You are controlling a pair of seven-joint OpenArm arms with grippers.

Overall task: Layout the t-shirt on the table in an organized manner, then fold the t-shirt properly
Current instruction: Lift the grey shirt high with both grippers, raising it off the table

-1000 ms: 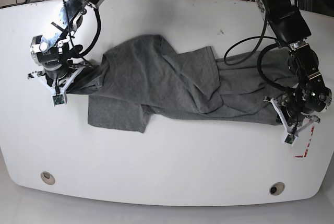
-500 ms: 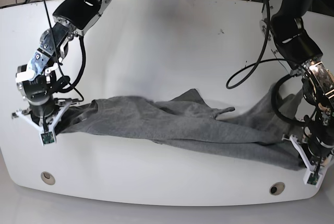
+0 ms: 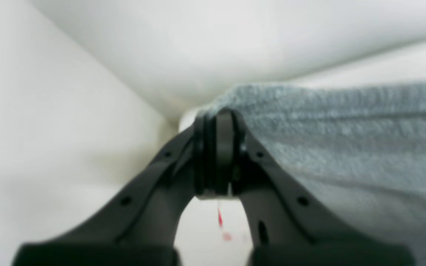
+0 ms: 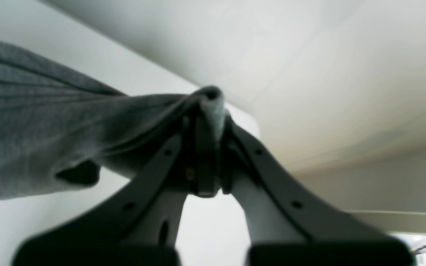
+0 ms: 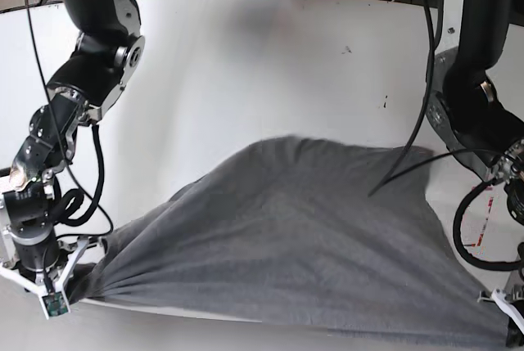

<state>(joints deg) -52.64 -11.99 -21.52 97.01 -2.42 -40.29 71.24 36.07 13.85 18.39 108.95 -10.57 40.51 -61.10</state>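
Note:
The heather-grey t-shirt (image 5: 303, 236) hangs as a broad sheet stretched between my two grippers over the front part of the white table (image 5: 270, 73). Its far edge lies on the tabletop. My right gripper (image 5: 75, 279), at the base view's lower left, is shut on a bunched corner of the shirt. The right wrist view shows the fingertips (image 4: 207, 107) pinching a fold of cloth (image 4: 31, 122). My left gripper (image 5: 509, 326), at the lower right corner, is shut on the other corner. The left wrist view shows its tips (image 3: 218, 122) closed on the shirt's edge (image 3: 346, 140).
A red-and-white sticker (image 5: 489, 204) shows on the table at the right, partly behind the left arm. Small dark specks (image 5: 347, 50) mark the far tabletop. A black cable (image 5: 409, 163) from the left arm hangs over the shirt's right side. Cables lie on the floor beyond the table.
Both grippers have moved toward the table's front edge and lifted. The shirt has gone from a bunched band to a wide stretched sheet.

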